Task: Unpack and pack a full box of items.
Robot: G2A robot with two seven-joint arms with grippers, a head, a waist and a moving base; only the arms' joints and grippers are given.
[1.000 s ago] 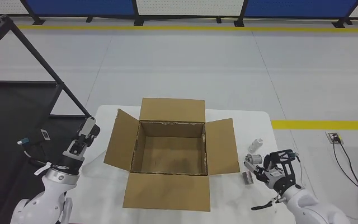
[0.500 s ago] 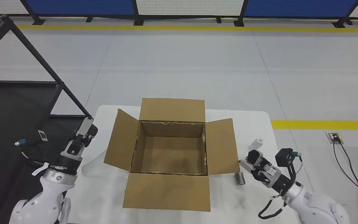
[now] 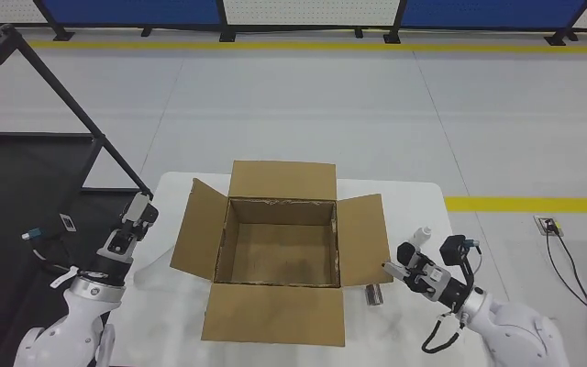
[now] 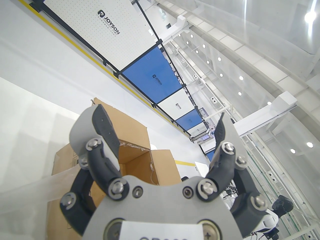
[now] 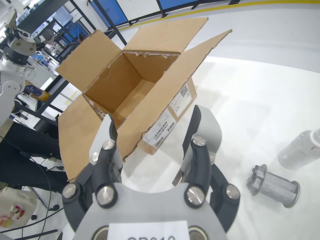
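top view: brown cardboard box (image 3: 275, 314), four flaps outward, rims seemingly ragged

Place: a large indoor robotics test hall, industrial rather than domestic;
Floor: a pale, glossy floor (image 3: 303, 101); a yellow line (image 3: 275, 44) painted along its far edge;
Walls: blue and white perforated partition panels (image 4: 95, 21) in black frames, standing in a row;
Ceiling: a high white ceiling (image 4: 262, 51) with rows of round lights (image 4: 310, 16);
Furniture: one white desk (image 3: 404, 197); a black metal rack (image 3: 46, 165) beside it
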